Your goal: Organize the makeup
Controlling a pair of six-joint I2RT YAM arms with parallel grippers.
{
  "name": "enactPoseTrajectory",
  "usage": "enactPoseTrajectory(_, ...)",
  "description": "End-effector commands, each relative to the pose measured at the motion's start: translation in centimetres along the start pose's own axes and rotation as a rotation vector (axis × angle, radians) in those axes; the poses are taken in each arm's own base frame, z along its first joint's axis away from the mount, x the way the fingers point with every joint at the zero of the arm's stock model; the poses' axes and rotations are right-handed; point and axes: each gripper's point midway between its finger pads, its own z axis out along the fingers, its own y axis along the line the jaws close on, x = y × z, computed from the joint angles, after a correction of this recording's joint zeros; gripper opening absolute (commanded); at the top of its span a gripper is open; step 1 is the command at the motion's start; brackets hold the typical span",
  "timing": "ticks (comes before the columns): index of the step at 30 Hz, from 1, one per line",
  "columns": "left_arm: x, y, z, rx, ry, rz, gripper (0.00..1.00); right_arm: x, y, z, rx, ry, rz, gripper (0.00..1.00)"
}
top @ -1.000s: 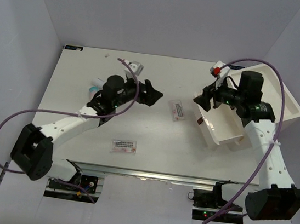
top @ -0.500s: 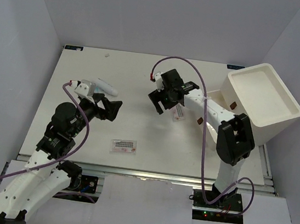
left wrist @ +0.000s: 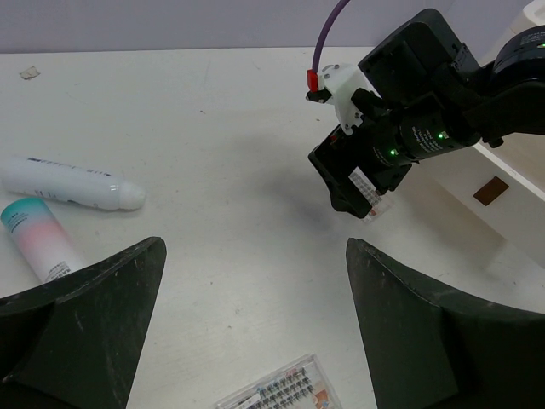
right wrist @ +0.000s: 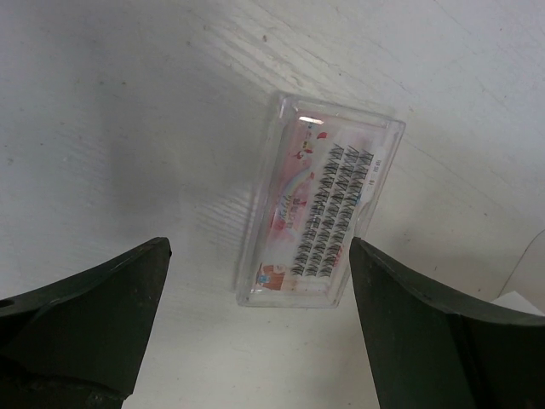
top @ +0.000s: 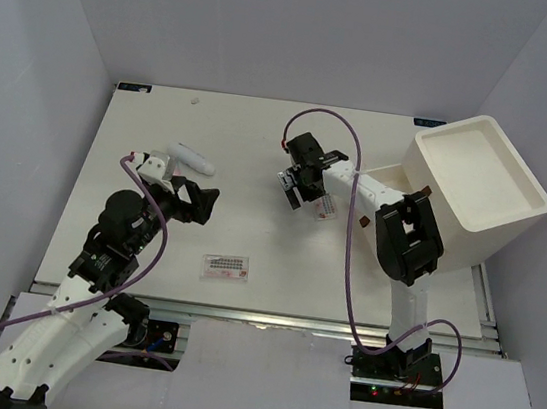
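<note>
A clear packet with rows of dark dots [right wrist: 324,213] lies flat on the white table, in front of my open right gripper [right wrist: 260,247] and partly between its fingers. In the top view that gripper [top: 293,191] hangs beside the packet [top: 327,209]. A second packet [top: 226,267] lies near the front; its edge shows in the left wrist view [left wrist: 281,394]. My left gripper [top: 195,201] is open and empty [left wrist: 254,247]. A white tube [left wrist: 72,181] and a pink teal-capped tube [left wrist: 38,239] lie at its left. No sponges are in view.
The big white bin [top: 478,186] stands at the table's right edge, with a lower white tray part [left wrist: 511,204] beside it. The right arm reaches leftward across the table's middle. The table's front edge [top: 259,312] is just in front of the second packet.
The left arm has drawn back from the table's middle to the near left. The right gripper has left the bin and come over the centre packet. The bin now stands upright.
</note>
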Motion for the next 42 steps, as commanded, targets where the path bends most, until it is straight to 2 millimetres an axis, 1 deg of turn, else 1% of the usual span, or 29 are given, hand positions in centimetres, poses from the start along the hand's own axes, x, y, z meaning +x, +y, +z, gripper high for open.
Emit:
enactPoseTrajectory(1,-0.6,0.1,-0.2,-0.004,-0.025,0.010,0.98,-0.9,-1.8,0.5,0.052,-0.009,0.060,0.93)
enactPoseTrajectory(13,-0.5,0.1,-0.2,-0.005,-0.024,0.011,0.98,-0.6,-3.3,1.8,0.053,0.014,0.131,0.93)
enactPoseTrajectory(20,-0.5,0.2,-0.2,-0.012,-0.024,0.011,0.98,0.4,-2.8,2.9,-0.027,0.055,0.180,0.91)
enactPoseTrajectory(26,-0.5,0.2,-0.2,-0.012,-0.025,0.013,0.98,0.6,-3.0,3.1,-0.053,0.064,0.206,0.90)
enactPoseTrajectory(30,-0.5,0.2,-0.2,-0.012,-0.025,0.013,0.98,1.1,-2.7,3.5,-0.086,0.081,0.218,0.88)
enactPoseTrajectory(34,-0.5,0.2,-0.2,-0.012,-0.024,0.014,0.98,1.6,-2.1,3.8,-0.124,0.095,0.222,0.84)
enactPoseTrajectory(38,-0.5,0.2,-0.2,-0.012,-0.025,0.014,0.98,1.7,-1.4,3.8,-0.161,0.100,0.220,0.78)
enactPoseTrajectory(39,-0.5,0.2,-0.2,-0.013,-0.026,0.014,0.98,1.7,-1.3,3.8,-0.169,0.099,0.219,0.73)
enactPoseTrajectory(41,-0.5,0.3,-0.2,-0.015,-0.026,0.013,0.98,1.8,-1.1,3.8,-0.176,0.101,0.210,0.68)
enactPoseTrajectory(42,-0.5,0.3,-0.2,-0.013,-0.026,0.014,0.98,1.8,-1.1,3.8,-0.183,0.100,0.205,0.64)
